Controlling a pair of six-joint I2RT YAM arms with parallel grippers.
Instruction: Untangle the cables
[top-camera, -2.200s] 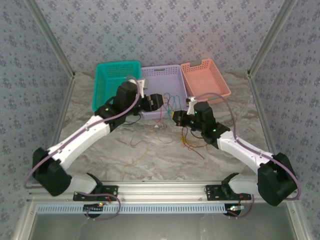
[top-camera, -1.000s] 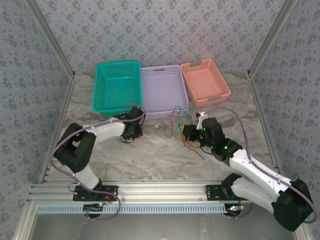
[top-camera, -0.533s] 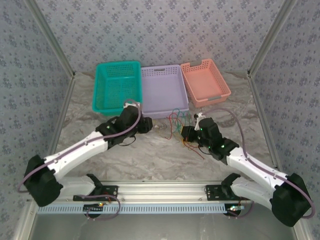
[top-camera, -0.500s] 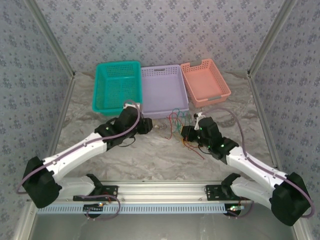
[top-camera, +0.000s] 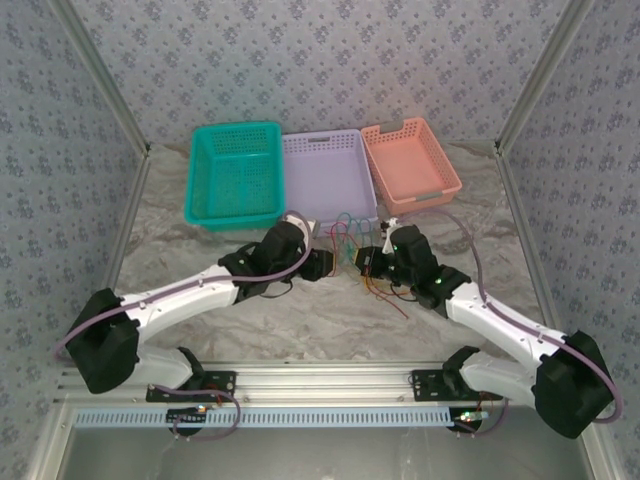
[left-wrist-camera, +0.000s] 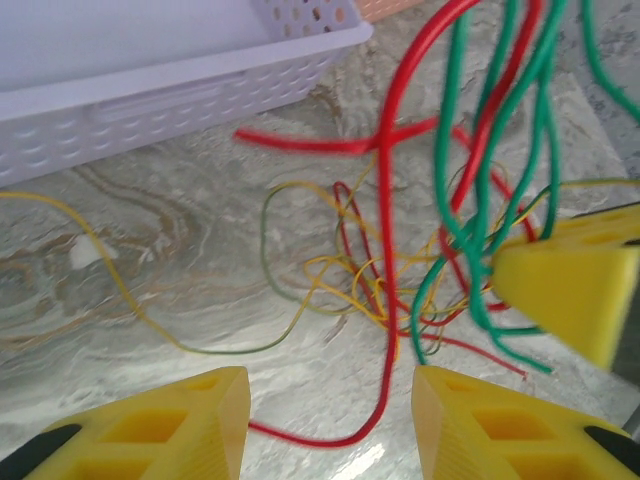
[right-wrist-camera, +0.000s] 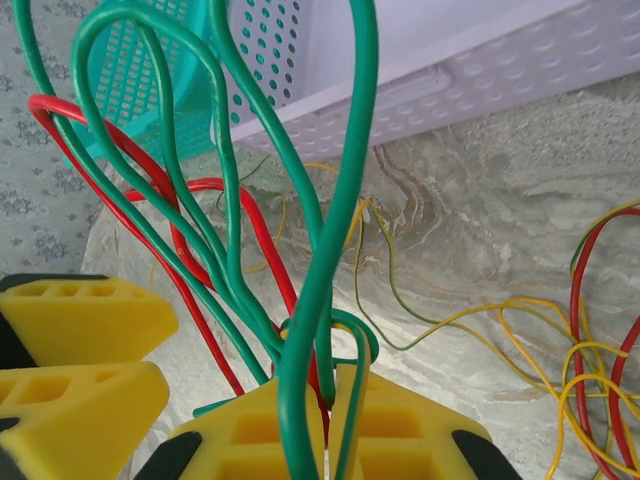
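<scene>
The cables (top-camera: 345, 232) form a tangle of green, red and yellow wires on the marble table in front of the lavender basket. My right gripper (right-wrist-camera: 328, 400) is shut on a bunch of green cables (right-wrist-camera: 300, 230) and a red cable (right-wrist-camera: 250, 225), holding their loops up off the table. My left gripper (left-wrist-camera: 330, 420) is open just left of it, low over the table. A loose red cable (left-wrist-camera: 390, 300) curves through the gap between its yellow fingers (left-wrist-camera: 190, 420) without being clamped. Thin yellow cables (left-wrist-camera: 335, 285) lie spread on the table beyond. From above, the left gripper (top-camera: 327, 263) and right gripper (top-camera: 366, 259) stand close together.
Three baskets stand in a row at the back: teal (top-camera: 200, 205), lavender (top-camera: 330, 222) and salmon (top-camera: 445, 190). The lavender basket's wall (left-wrist-camera: 150, 110) is close behind the tangle. More yellow and red strands (top-camera: 388, 290) trail toward the front right.
My left arm has swung right, from near the teal basket to beside the tangle, and its jaws have partly closed. The right gripper stays shut on the cables, nearly unmoved.
</scene>
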